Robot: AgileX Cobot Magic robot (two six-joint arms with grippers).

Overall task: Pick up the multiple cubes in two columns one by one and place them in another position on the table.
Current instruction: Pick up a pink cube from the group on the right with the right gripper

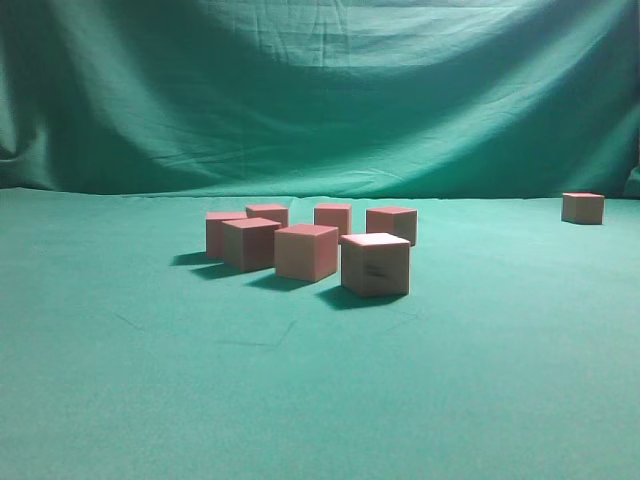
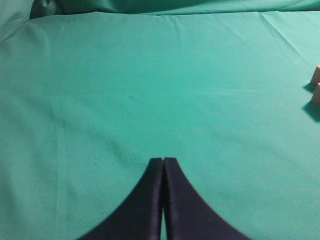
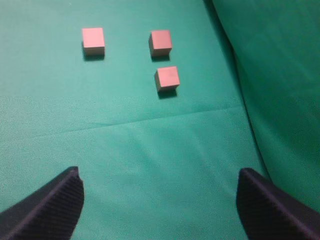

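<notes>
Seven cubes point(image 1: 307, 252) sit grouped mid-table in the exterior view, with an eighth cube point(image 1: 582, 207) well apart at the far right near the backdrop cloth point(image 1: 320, 90). Neither arm shows in that view.

Your right gripper point(image 3: 159, 200) hangs with its fingers spread wide and empty above the table point(image 3: 150, 145), facing three cubes ahead: one point(image 3: 93, 40) off to the left, two close together, point(image 3: 160, 42) and point(image 3: 167, 78). Your left gripper point(image 2: 163, 165) has its fingers pressed together, holding nothing, over bare cloth; two cube edges point(image 2: 316, 85) peek in at its right margin.

The step in hand looks like the right arm's next approach. Pick the nearest cube, centre it between the fingers, and square the pads to two flat sides before descending; its neighbour stands just beside it, so keep the far finger from nudging it.

The cubes appear as small, sharp-edged wooden blocks, tan to pinkish on the sides with reddish-pink tops. The nearest one in the exterior view point(image 1: 375, 264) sits turned at an angle and carries a dark smudge on its face.
</notes>
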